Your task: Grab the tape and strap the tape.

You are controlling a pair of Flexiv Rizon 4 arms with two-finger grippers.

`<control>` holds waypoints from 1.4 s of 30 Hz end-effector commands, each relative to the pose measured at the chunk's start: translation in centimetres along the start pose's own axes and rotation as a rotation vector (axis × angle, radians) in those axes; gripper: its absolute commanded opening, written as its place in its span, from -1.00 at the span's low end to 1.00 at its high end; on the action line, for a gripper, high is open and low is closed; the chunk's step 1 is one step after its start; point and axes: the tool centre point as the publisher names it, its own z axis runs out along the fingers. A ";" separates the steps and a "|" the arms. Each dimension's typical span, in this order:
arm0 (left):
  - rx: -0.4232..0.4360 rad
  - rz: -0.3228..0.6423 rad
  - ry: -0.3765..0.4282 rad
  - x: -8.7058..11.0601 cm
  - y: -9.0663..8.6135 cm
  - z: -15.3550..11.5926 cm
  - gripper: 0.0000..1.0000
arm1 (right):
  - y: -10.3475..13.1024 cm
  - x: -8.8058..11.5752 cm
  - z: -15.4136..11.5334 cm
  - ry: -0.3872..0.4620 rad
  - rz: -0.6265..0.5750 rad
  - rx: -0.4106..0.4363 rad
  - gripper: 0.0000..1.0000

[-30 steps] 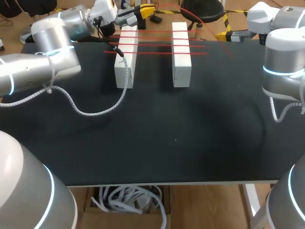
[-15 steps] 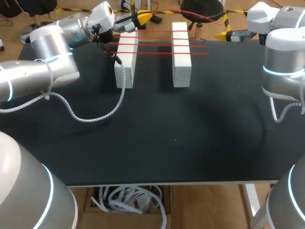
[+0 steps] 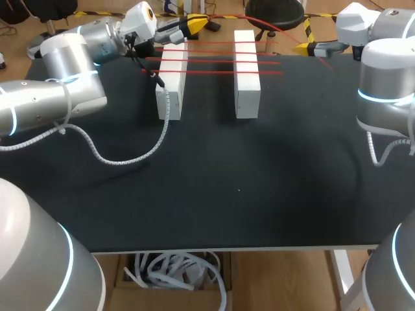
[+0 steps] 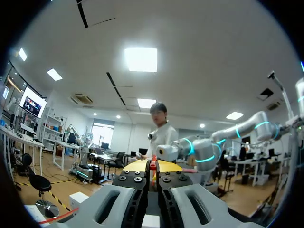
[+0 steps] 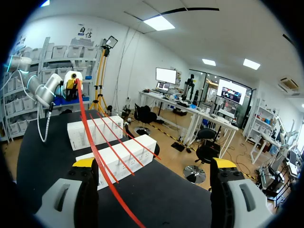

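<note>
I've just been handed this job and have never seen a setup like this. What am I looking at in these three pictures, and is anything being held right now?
These are two robot arms working at a black table. The wide picture comes from the robot's head camera, above and between the arms. The two round pictures come from a camera on each wrist, looking out along that arm's fingers.

On the table stand the left white block and the right white block, side by side with a gap between them. Four strands of red tape are stretched across both.

The left gripper, at the table's far edge near the blocks, is pinched shut on the tape. From there the tape runs over to the right gripper, whose yellow-tipped fingers stand wide open. The tape passes between them, close to one finger, and is not gripped.
</note>
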 end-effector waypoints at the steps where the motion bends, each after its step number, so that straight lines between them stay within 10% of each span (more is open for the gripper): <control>1: 0.001 -0.002 0.010 -0.4 0.1 -0.1 -1.00 | 0.0 0.0 0.0 0.000 0.000 0.000 1.00; 9: 0.001 -0.002 0.010 -0.4 0.1 -0.1 -1.00 | 1.0 -0.6 0.3 -0.022 0.018 -0.003 1.00; 18: 0.001 -0.002 0.010 -0.4 0.1 -0.1 -1.00 | 2.1 -0.8 -1.3 -0.101 0.608 0.130 1.00; 27: 0.001 -0.002 0.010 -0.4 0.1 -0.1 -1.00 | 2.3 1.5 -3.0 -0.101 0.926 0.210 1.00; 39: 0.001 -0.002 0.010 -0.4 0.1 -0.1 -1.00 | 3.2 1.8 -3.6 -0.125 0.949 0.195 1.00; 42: 0.001 -0.002 0.010 -0.4 0.1 -0.1 -1.00 | 3.6 2.2 -3.9 -0.095 0.780 0.176 1.00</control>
